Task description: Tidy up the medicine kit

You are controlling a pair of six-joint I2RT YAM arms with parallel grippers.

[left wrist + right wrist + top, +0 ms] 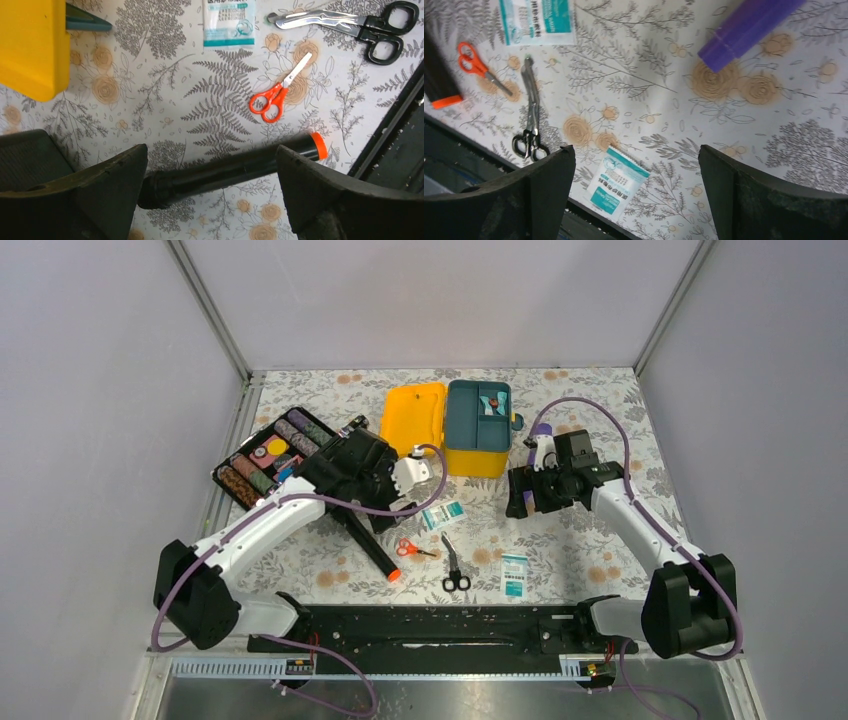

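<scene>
The table (600, 550) had a cloth with grey leaves and tan flowers on it, and plain grey walls (100, 390) stood around it. Two small packets (514, 574) had teal print, but the words were too small to read. The medicine kit (478, 445) sat at the back of the table, near the middle. Its long side ran away from the arms, and its yellow lid (415, 418) lay open to the left. The left gripper (212, 172) was wide open and held nothing; a black tube with an orange cap (235, 170) lay on the cloth under it. The right gripper (636, 185) was wide open too, with nothing in it.
</scene>
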